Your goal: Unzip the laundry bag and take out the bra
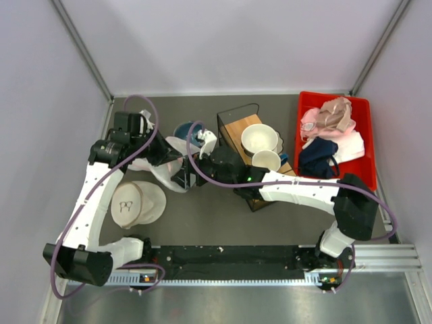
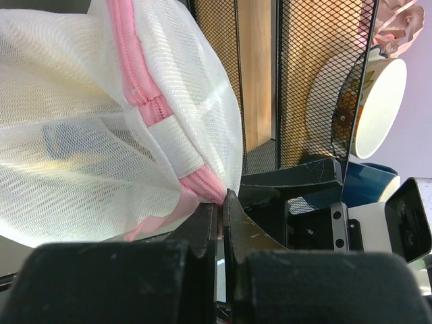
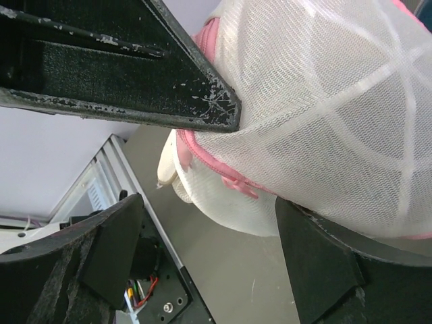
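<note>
The left fingers (image 2: pixel 206 226) were nearly shut, pinching the pink zipper trim (image 2: pixel 138 81) of the domed white translucent mesh laundry bag (image 2: pixel 81 135), which bulged away from them. Just beyond, close to the bag's edge, stood a black wire-mesh rack (image 2: pixel 307 81). The right fingers (image 3: pixel 135 67) stood wide with the bag's dome between them; whether they clamped it could not be told. Beneath lay matte grey worktop (image 3: pixel 229 270), open toward an aluminium rail (image 3: pixel 101 175).

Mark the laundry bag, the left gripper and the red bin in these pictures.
laundry bag (image 2: pixel 81 148): left wrist view, on its white mesh side.
left gripper (image 2: pixel 221 206): left wrist view, midway between its closed fingertips.
red bin (image 1: pixel 310 100): top external view, on the bare far-left corner.
</note>
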{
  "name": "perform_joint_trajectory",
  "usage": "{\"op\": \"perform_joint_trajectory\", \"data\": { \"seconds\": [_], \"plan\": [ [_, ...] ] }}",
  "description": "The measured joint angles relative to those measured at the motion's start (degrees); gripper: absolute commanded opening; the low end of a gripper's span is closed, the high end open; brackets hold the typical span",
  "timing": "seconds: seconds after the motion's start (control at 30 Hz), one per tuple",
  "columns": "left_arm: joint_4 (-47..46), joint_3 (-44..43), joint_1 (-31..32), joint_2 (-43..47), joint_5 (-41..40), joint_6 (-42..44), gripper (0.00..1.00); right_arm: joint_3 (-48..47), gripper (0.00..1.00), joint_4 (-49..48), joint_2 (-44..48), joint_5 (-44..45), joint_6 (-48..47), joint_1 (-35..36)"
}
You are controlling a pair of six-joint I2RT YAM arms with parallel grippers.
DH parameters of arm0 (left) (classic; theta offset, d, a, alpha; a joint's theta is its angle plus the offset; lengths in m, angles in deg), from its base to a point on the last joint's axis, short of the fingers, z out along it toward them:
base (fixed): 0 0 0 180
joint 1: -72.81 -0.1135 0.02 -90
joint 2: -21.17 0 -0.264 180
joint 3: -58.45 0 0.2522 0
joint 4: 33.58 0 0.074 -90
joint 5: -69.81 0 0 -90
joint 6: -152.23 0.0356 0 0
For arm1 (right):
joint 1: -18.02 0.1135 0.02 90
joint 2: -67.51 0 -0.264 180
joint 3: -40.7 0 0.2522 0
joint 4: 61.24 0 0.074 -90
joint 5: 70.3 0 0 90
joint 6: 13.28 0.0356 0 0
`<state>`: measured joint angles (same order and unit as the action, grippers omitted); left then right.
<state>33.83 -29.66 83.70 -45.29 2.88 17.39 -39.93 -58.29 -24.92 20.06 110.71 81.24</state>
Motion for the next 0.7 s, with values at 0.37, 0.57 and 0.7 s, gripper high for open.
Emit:
{"op": "perform_joint_trajectory", "data": {
  "seconds": [0.37, 0.57, 0.7],
  "plan": [
    [-0.52, 0.35, -0.04, 0.33, 0.07, -0.22, 0.0, 0.0, 0.76, -1.79, 0.0, -1.9, -1.2, 0.0],
    [-0.83, 1.18, -0.04, 0.35, 0.09, -0.28, 0.0, 0.0, 0.74, -3.06, 0.0, -2.43, -1.42, 0.0],
    [-1.01, 1.53, -0.04, 0.35, 0.11, -0.31, 0.0, 0.0, 0.7, -3.34, 0.0, -2.29, -1.38, 0.0]
  ]
}}
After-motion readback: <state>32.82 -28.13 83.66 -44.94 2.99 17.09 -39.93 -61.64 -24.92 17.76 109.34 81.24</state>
